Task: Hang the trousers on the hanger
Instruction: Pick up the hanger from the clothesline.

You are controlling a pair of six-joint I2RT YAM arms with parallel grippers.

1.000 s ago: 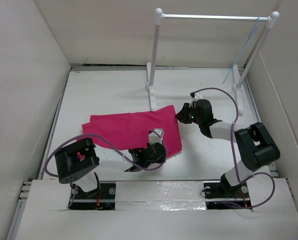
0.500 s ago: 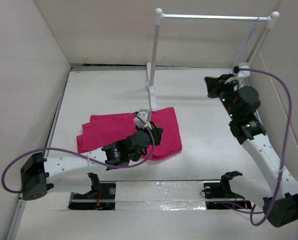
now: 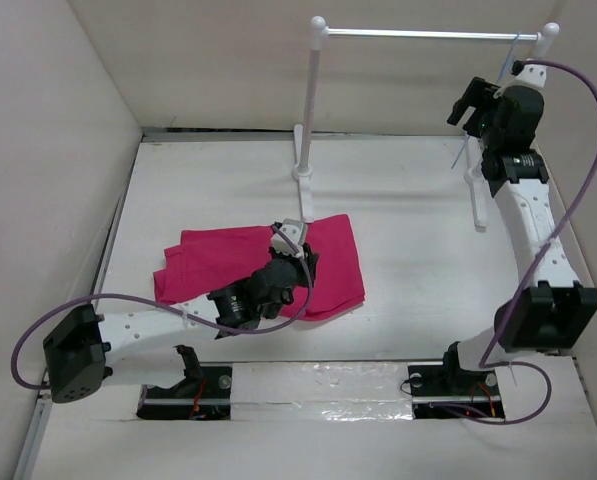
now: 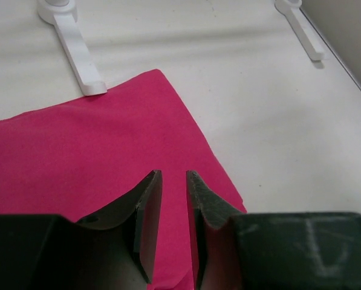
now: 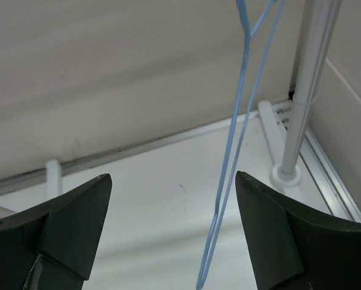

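Note:
The magenta-pink trousers [image 3: 228, 255] lie folded flat on the white table, left of centre; they fill only the left and lower middle of the left wrist view [image 4: 95, 139]. My left gripper [image 3: 300, 248] hovers well above their right part, its jaws [image 4: 174, 174] only a narrow gap apart with nothing between them. The thin pale blue wire hanger [image 3: 460, 155] hangs from the right end of the rack's bar. My right gripper [image 3: 470, 105] is raised beside it and wide open. In the right wrist view the hanger [image 5: 240, 121] hangs in front, between the spread fingers [image 5: 173, 178], untouched.
The white-poled rack [image 3: 313, 100] with a silver bar [image 3: 428, 35] stands at the back; its right pole [image 5: 307, 90] is close to the right gripper. A rack foot [image 4: 77, 54] touches the trousers' far edge. White walls enclose the table.
The right arm has swung up and back from the trousers' right edge to the hanger on the rack. The left gripper has risen from the trousers' near edge to well above their right part.

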